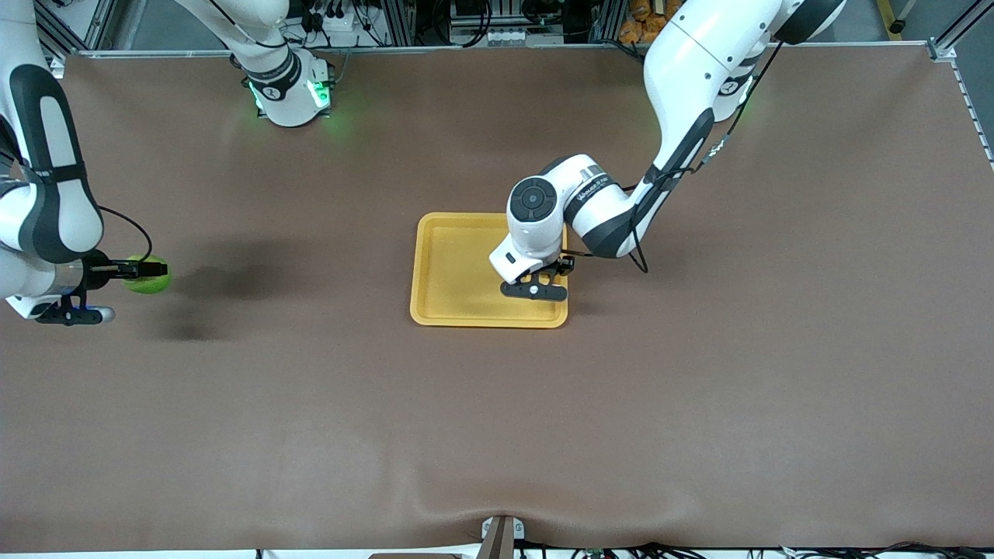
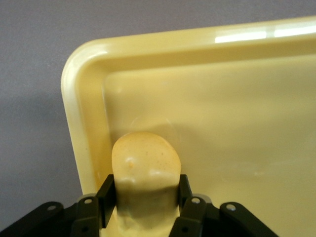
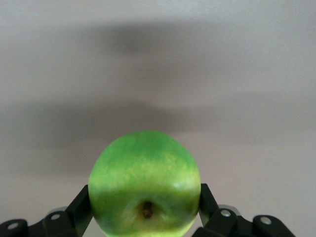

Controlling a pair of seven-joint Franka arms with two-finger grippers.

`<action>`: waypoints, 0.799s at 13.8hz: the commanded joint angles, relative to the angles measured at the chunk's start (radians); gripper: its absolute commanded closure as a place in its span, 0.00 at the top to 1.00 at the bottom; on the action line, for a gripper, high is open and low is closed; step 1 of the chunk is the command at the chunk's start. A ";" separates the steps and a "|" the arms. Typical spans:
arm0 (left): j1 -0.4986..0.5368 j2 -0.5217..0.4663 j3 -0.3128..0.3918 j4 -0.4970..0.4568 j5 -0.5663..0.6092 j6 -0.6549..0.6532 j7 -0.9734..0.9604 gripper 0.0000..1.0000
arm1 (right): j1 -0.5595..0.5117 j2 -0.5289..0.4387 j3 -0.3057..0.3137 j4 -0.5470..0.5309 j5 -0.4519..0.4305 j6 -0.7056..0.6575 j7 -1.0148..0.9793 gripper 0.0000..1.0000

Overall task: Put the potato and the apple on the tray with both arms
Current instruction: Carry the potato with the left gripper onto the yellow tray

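yellow potato [image 2: 144, 170] sits clamped between the black fingers [image 2: 109, 195] of the left gripper [image 1: 543, 278], its rounded end poking out past the fingertips. just under those jaws lies the yellow tray [image 1: 443, 310], and the potato hangs over the tray's corner nearest the front camera, toward the left arm's end, close to the raised rim [image 2: 79, 123]. green apple [image 3: 144, 182] fills the jaws of the right gripper [image 1: 144, 270], squeezed between both fingers [image 3: 81, 205], stem dimple facing the wrist camera. below it is only the bare brown table [image 1: 699, 388], well apart from the tray, at the right arm's end.
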 commanded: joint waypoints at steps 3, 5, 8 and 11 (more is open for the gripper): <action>-0.020 0.016 0.013 0.034 0.037 -0.022 -0.086 1.00 | 0.060 -0.022 0.008 0.054 0.039 -0.080 0.000 0.00; -0.013 0.004 0.012 0.043 0.049 -0.022 -0.084 1.00 | 0.089 -0.023 0.008 0.095 0.042 -0.130 0.003 0.00; 0.025 -0.057 0.010 0.064 0.039 -0.057 -0.081 1.00 | 0.157 -0.026 0.010 0.155 0.045 -0.207 0.069 0.00; 0.075 -0.134 -0.002 0.141 -0.016 -0.212 -0.067 1.00 | 0.217 -0.045 0.010 0.166 0.072 -0.226 0.135 0.00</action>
